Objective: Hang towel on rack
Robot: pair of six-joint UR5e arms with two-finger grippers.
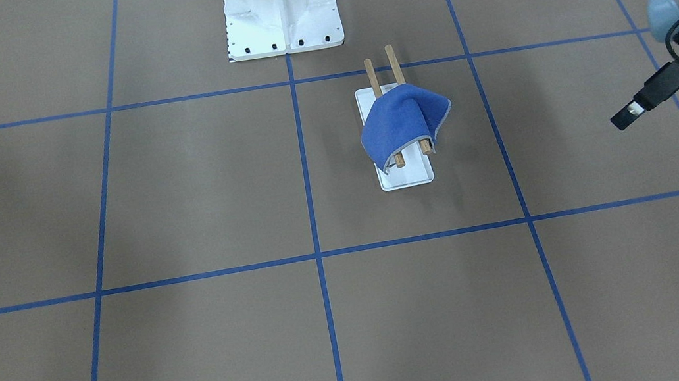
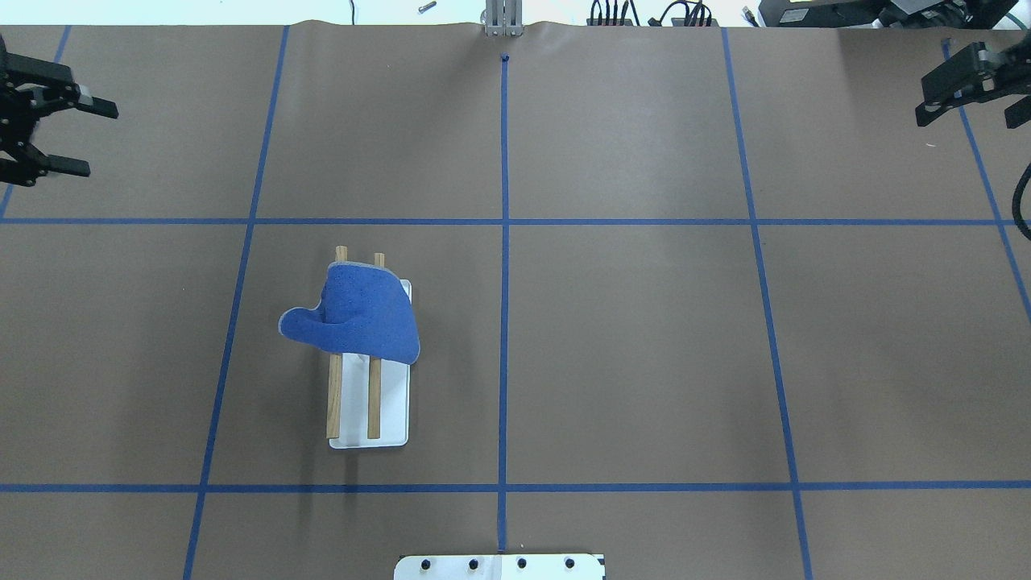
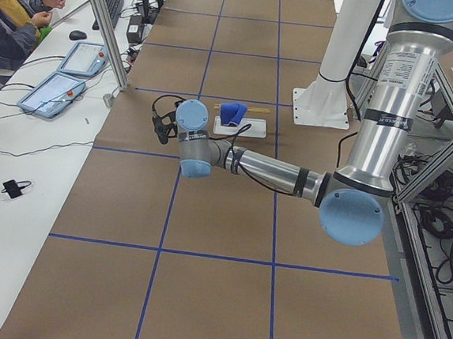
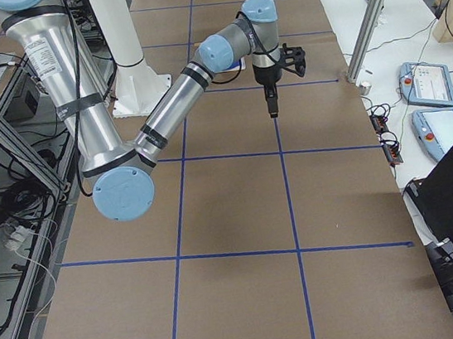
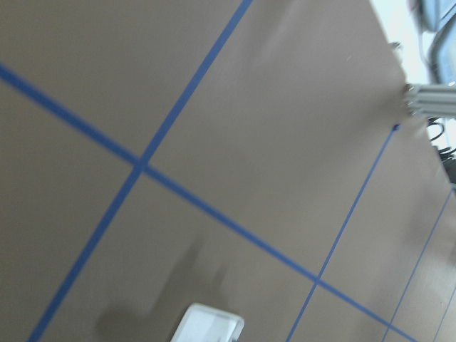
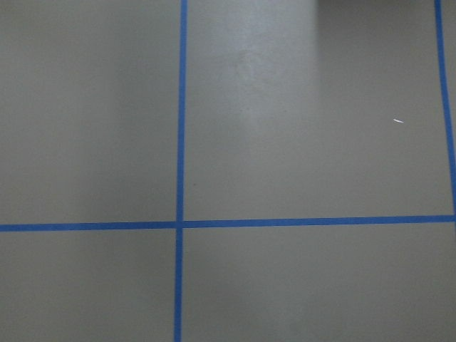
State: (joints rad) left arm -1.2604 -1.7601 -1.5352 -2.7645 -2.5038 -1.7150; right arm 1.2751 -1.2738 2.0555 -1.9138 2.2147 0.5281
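- On the robot's left half of the counter (image 2: 644,362), roughly midway between the robot's edge and the far edge, stands the rack (image 2: 374,399). Its two wooden rods (image 1: 391,63) run from the near edge toward the far one, above a white base plate (image 2: 392,411).
- The towel (image 2: 362,310) is draped across both rods over their far halves. It is bunched rather than spread flat, and the halves of the rods nearer the robot are bare.
- One fold of the cloth pokes out past the rod on the side of the counter's left edge, beyond the base plate. The opposite corner droops over the plate's other long rim.
- In the front-facing view the grey-stitched hem hangs below the rods, and both rod tips peek out from under it.
- The left gripper (image 2: 102,138) hangs near the far left corner, well apart from the rack, with its fingers spread wide.
- The right gripper (image 2: 966,121) hangs near the far right corner. Its fingers also stand apart, and one is partly cut off by the overhead view's edge.
- A white bolted pedestal (image 2: 499,566) sits at the middle of the robot's edge.
- Blue tape lines (image 2: 504,322) divide the brown surface into squares.
- The right wrist view shows only that surface and the tape.
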